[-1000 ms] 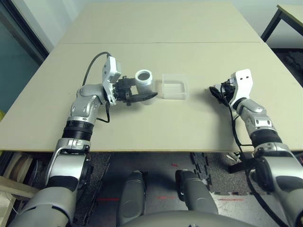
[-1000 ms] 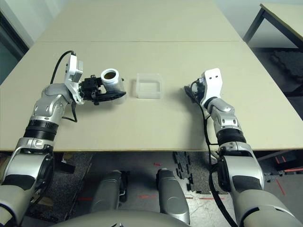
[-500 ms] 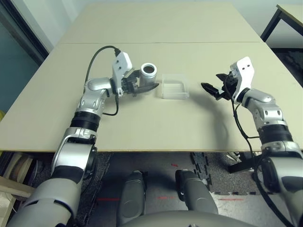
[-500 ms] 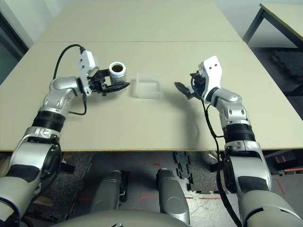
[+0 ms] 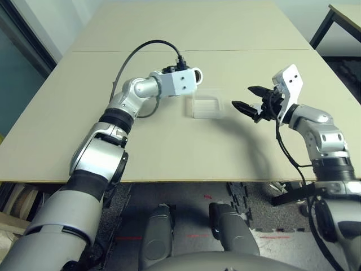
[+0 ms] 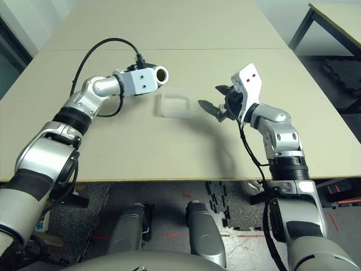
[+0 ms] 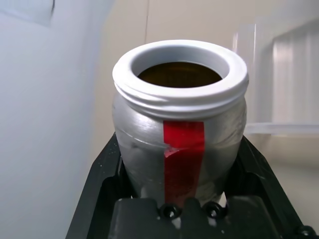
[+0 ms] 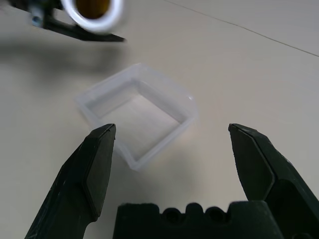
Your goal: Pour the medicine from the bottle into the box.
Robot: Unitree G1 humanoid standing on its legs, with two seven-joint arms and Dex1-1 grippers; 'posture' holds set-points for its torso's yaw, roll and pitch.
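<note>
the left tool (image 7: 182,214) is clamped on the bottle (image 7: 180,119), held above the surface (image 5: 169,141) with its white-rimmed mouth tipped toward the box (image 5: 205,104), just short of the box's far-left edge. the box sits flat mid-surface with bare room on every side. the right tool (image 5: 248,99) hovers just right of the box, fingers (image 8: 97,164) spread wide, gripping nothing.

Beige table (image 5: 169,147) with a seam; second table (image 5: 347,14) at far right.
</note>
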